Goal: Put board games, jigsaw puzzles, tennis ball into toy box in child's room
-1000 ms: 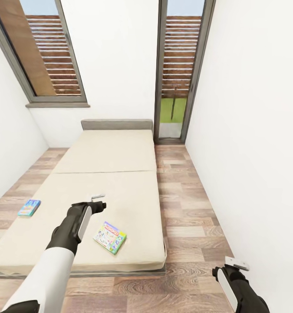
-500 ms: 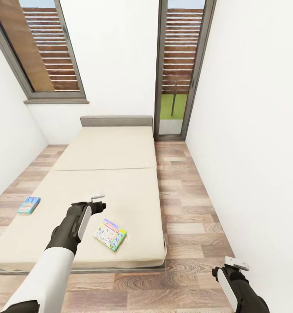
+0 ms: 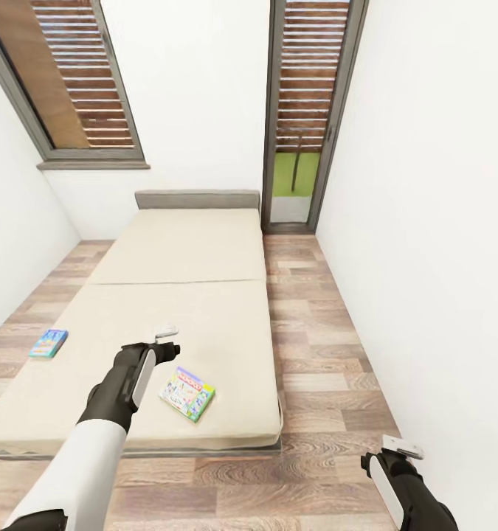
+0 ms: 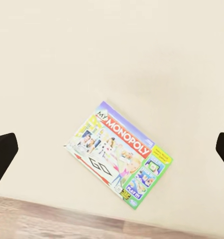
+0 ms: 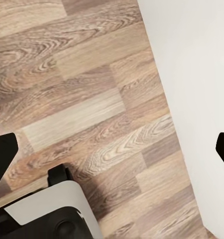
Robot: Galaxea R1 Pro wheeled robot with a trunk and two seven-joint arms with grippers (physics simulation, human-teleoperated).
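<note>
Board games: the green-edged Monopoly box [image 3: 187, 393] lies flat near the beige mattress's [image 3: 182, 280] foot edge; the blue box [image 3: 49, 343] sits at its far side edge. My left gripper [image 3: 165, 331] hovers above, fingers spread, empty. My right gripper [image 3: 401, 447], spread, hangs over wood-plank floor [image 3: 315, 354] beside the white wall [image 3: 426, 221].

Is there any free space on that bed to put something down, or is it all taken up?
Mostly free. The bed is bare from the headboard down past its middle seam. Nearer its foot lie the Monopoly game box, with the left gripper hovering beside it, and the blue game box at the far left edge.
</note>
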